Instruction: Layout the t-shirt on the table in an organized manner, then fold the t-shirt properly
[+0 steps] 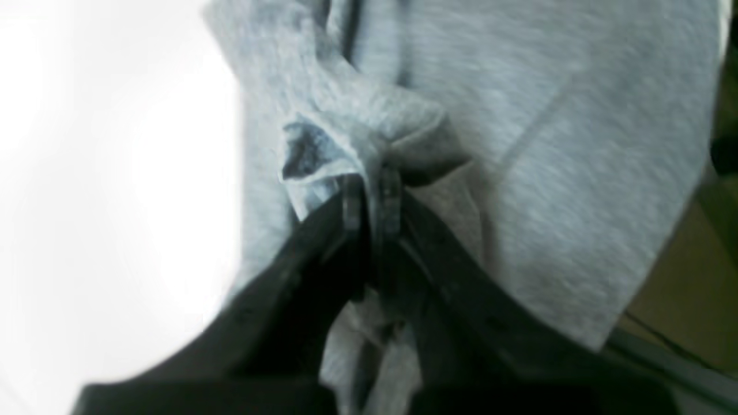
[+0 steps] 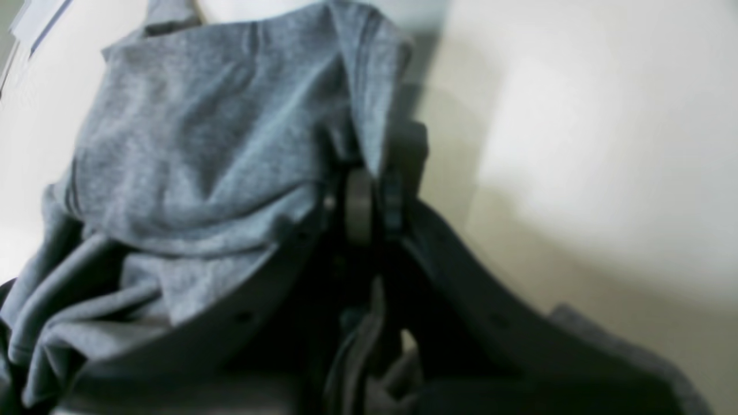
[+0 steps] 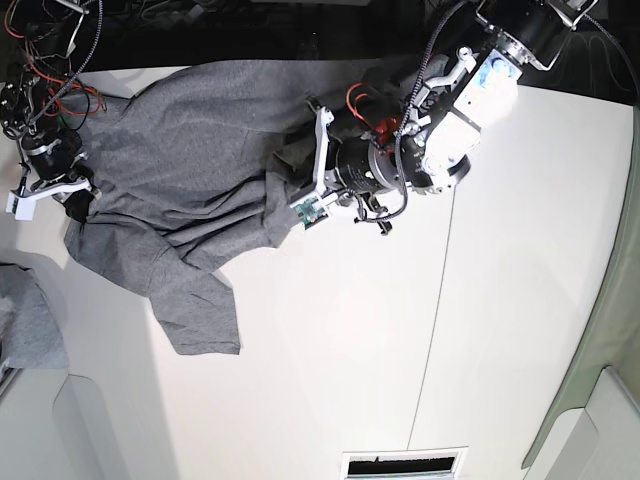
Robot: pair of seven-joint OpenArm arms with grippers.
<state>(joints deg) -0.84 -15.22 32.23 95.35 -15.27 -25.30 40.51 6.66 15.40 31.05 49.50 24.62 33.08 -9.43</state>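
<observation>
The heather-grey t-shirt (image 3: 180, 170) lies crumpled across the far left of the white table (image 3: 330, 350), with one sleeve (image 3: 200, 315) trailing toward the front. My left gripper (image 3: 288, 185) is shut on a bunched fold at the shirt's right edge; in the left wrist view the gripper (image 1: 372, 193) pinches the fabric (image 1: 548, 115) between closed jaws. My right gripper (image 3: 75, 205) is shut on the shirt's left edge; in the right wrist view the gripper (image 2: 369, 199) clamps the cloth (image 2: 202, 132), which drapes to its left over the table (image 2: 576, 115).
A second grey cloth (image 3: 25, 330) lies at the left edge. A thin dark seam (image 3: 430, 300) runs across the table. A slotted vent (image 3: 405, 465) sits at the front edge. Cables (image 3: 40, 60) hang at the far left corner.
</observation>
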